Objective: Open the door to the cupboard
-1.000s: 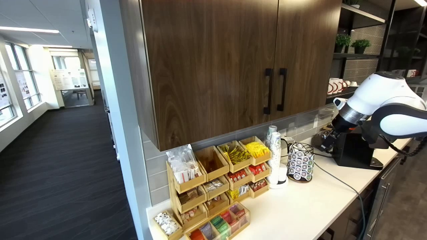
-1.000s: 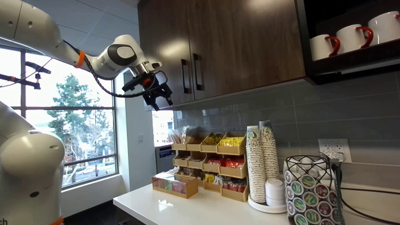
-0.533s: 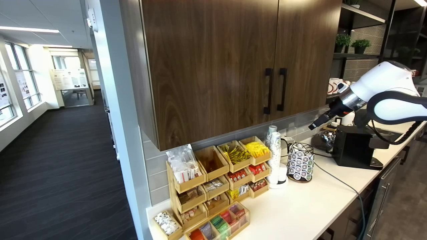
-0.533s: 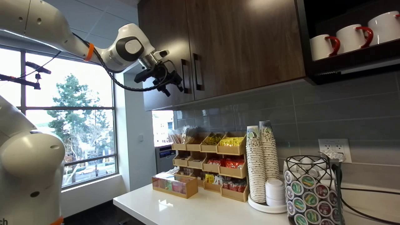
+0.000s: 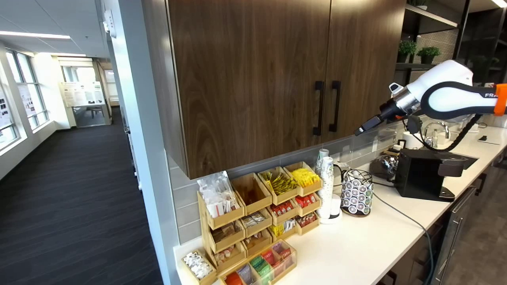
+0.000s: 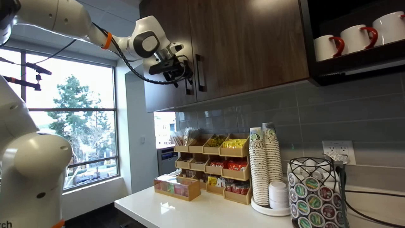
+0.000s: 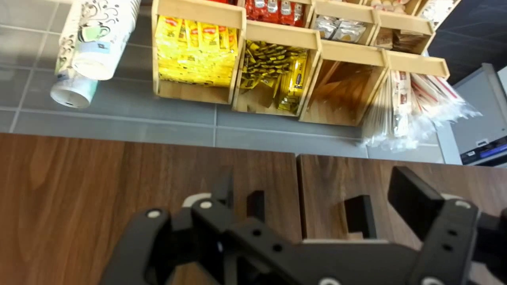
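Jaws stand wide; the black two-finger gripper (image 7: 318,194) holds nothing. Between its fingers (image 7: 414,202), the inverted wrist view shows the slim black vertical bar handle (image 7: 256,206) of the tall flat dark brown wood-grain door (image 6: 250,44), and the matching black bar handle (image 7: 360,215) of the dark brown wood-grain twin panel (image 6: 177,28). This door is the one next to the open black shelving unit (image 6: 364,58); it lies closed on the large dark brown wood-grain wall cupboard (image 5: 261,87). No contact with either handle is apparent.

Purpose of the posture: the spread appears set so that one finger can pass on each side of a bar. The gripper tilts downward, fingertips lowest, probably to reach the handles' lower ends. Both bars sit side by side where the panels meet, so centring on the door's own bar is advised before gripping; otherwise both may be caught.

Change from half a second earlier: in both exterior views, the gripper is higher and nearer the handles. Both panels remain closed.
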`<act>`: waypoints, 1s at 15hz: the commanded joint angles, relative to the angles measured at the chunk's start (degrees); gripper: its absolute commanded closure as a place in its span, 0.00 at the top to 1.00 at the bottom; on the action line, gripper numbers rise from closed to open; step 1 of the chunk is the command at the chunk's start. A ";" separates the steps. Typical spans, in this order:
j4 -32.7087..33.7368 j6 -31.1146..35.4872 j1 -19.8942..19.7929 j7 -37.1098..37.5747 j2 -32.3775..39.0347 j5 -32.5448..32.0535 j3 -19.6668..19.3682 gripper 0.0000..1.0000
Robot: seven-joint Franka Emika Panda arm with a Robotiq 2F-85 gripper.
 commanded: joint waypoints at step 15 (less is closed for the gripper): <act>6.58 3.63 4.70 -15.96 6.87 15.58 -4.59 1.00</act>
